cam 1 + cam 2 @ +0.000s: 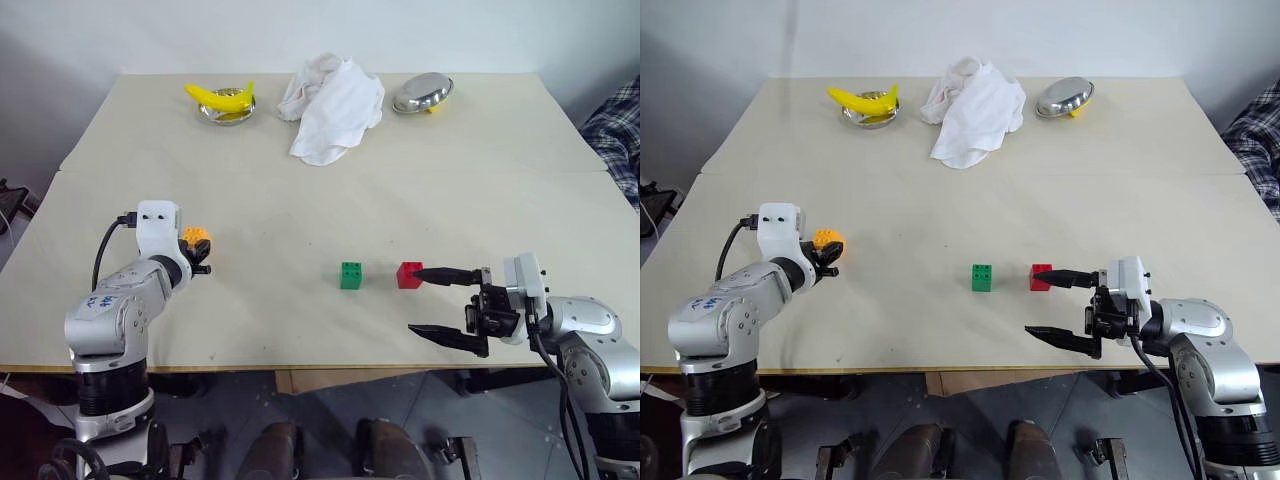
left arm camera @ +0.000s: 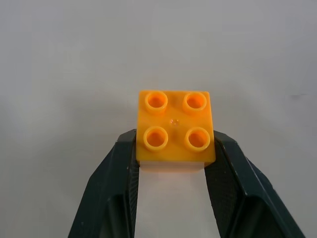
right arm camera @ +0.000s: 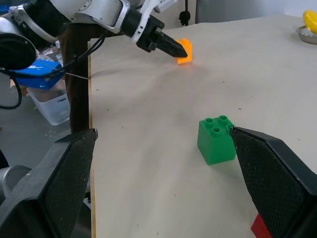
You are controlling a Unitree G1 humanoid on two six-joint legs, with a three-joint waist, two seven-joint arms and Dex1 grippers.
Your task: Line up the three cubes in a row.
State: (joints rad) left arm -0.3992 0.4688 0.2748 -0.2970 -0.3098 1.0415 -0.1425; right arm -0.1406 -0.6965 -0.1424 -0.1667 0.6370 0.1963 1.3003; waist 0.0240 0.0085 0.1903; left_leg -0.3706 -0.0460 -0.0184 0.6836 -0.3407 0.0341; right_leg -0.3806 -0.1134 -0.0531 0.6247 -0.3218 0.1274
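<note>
Left gripper (image 1: 203, 255) jaws clamp orange cube (image 1: 196, 238); bare table (image 1: 270, 200) lies between it and green cube (image 1: 351, 275). Right gripper (image 1: 428, 302) jaws wide beside red cube (image 1: 409, 275), near the front edge

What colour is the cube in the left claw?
Orange: the cube sits between the left claw's fingers, clearest in the left wrist view.

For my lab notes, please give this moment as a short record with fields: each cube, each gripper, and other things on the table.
orange cube: clamped between the left gripper fingers, far left of the other two
green cube: on table, centre, free
red cube: beside green, small gap
right gripper: open, upper fingertip at red cube
far edge: banana on a bowl, white cloth, tilted metal bowl
</note>
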